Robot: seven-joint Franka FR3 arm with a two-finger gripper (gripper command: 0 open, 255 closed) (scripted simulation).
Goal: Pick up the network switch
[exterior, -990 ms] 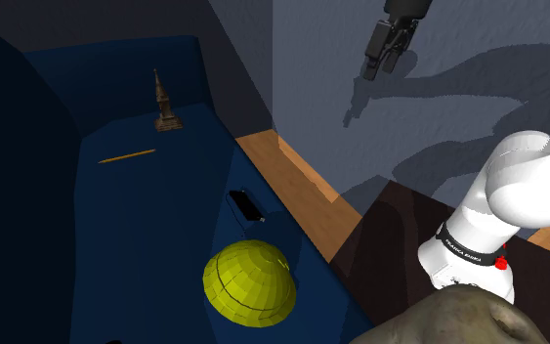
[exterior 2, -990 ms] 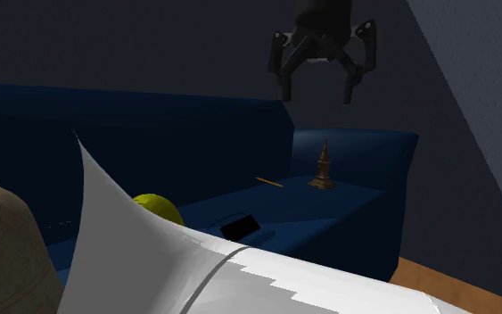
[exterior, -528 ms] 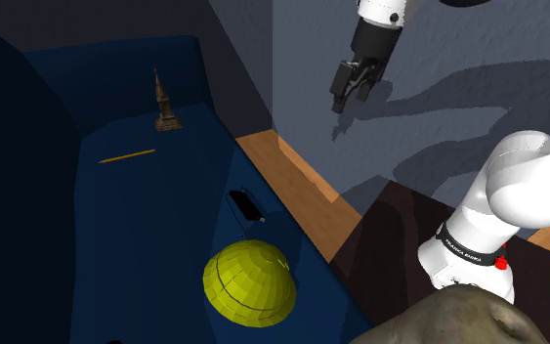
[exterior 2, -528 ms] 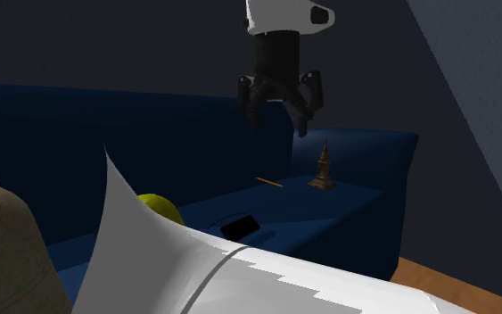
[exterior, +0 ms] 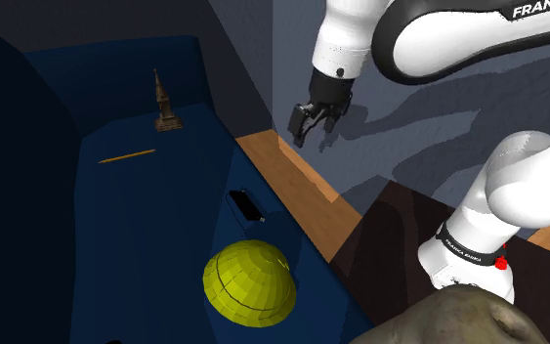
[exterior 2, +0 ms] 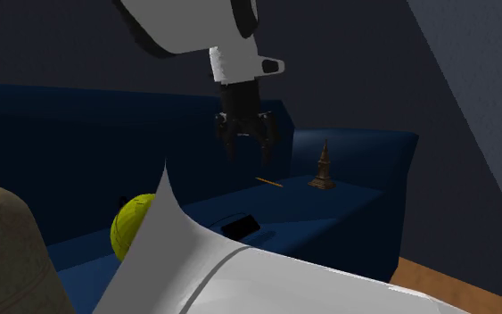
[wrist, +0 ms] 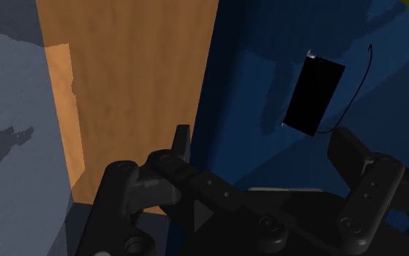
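Nearest us, a yellow dome (exterior: 249, 283) rests on the blue sofa (exterior: 146, 220). Just beyond, by the seat's front edge, the black network switch (exterior: 245, 205) lies flat. Our gripper (exterior: 300, 132) hangs well above, fingers apart & empty, prob. angled down to straddle it. Farthest: a statuette (exterior: 166, 103).

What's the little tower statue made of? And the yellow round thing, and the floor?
The tower statue looks like dull metal, maybe bronze: it is dark brown all over. The yellow round thing is one flat colour with faceted sides, perhaps plastic, but I can't tell for sure. The floor looks like wood: warm brown with faint grain.
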